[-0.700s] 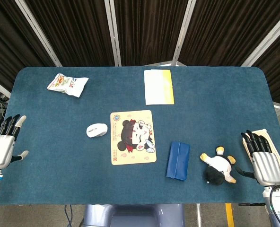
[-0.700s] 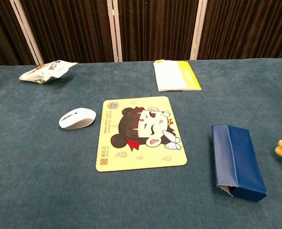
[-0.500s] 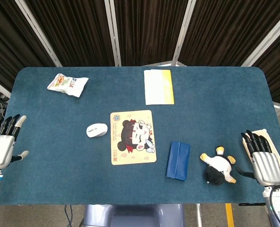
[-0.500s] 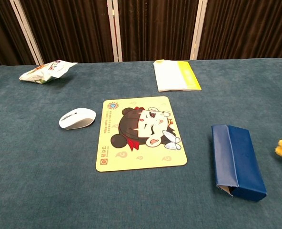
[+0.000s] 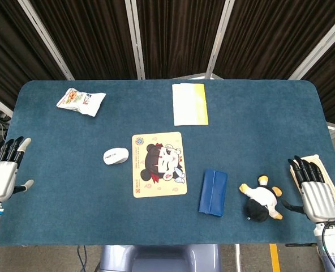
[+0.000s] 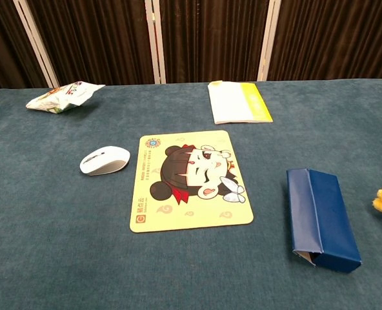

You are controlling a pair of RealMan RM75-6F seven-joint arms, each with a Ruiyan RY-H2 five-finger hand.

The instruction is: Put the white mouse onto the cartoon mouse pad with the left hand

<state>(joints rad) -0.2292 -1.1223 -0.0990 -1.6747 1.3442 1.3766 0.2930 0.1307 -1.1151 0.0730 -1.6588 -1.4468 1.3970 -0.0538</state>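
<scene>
The white mouse (image 5: 116,156) (image 6: 104,160) lies on the blue table just left of the cartoon mouse pad (image 5: 159,164) (image 6: 188,179), a yellow pad with a cartoon girl's face. Over the table's left edge my left hand (image 5: 2,173) hangs with its fingers spread and nothing in it, far left of the mouse. My right hand (image 5: 314,191) is over the table's right side, fingers straight and apart, holding nothing. Neither hand shows in the chest view.
A snack bag (image 5: 80,101) (image 6: 63,95) lies at the back left. A white and yellow booklet (image 5: 189,103) (image 6: 239,101) lies at the back centre. A blue case (image 5: 213,192) (image 6: 321,217) and a plush toy (image 5: 260,202) lie right of the pad.
</scene>
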